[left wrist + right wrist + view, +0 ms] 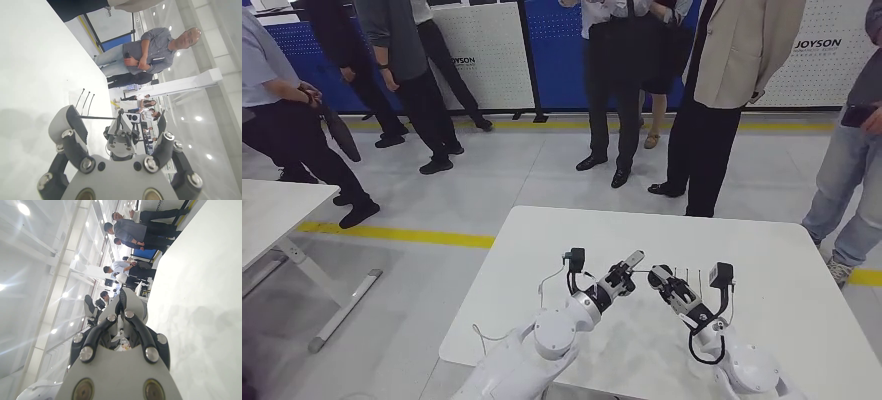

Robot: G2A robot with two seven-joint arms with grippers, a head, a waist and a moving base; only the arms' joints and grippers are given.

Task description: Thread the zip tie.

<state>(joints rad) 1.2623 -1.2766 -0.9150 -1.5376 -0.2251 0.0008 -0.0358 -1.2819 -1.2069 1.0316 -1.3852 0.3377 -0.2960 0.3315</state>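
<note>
A thin black zip tie (pixel 96 117) hangs level above the white table (pixel 762 250), between my two grippers. My right gripper (pixel 119 116) is shut on one end of it; its fingers press together in the right wrist view (pixel 121 300). The tie's other end touches the pad of one left finger (pixel 75 118). My left gripper (pixel 119 119) stands open, its jaws wide apart and facing the right gripper's tip. In the top view, the left gripper (pixel 628 267) and the right gripper (pixel 656 276) face each other across a gap that the tie spans, over the table's middle.
Three spare black zip ties (pixel 86 99) lie side by side on the table beyond the grippers. Several people stand around the table's far edge. A second white table (pixel 272 215) stands off to the left.
</note>
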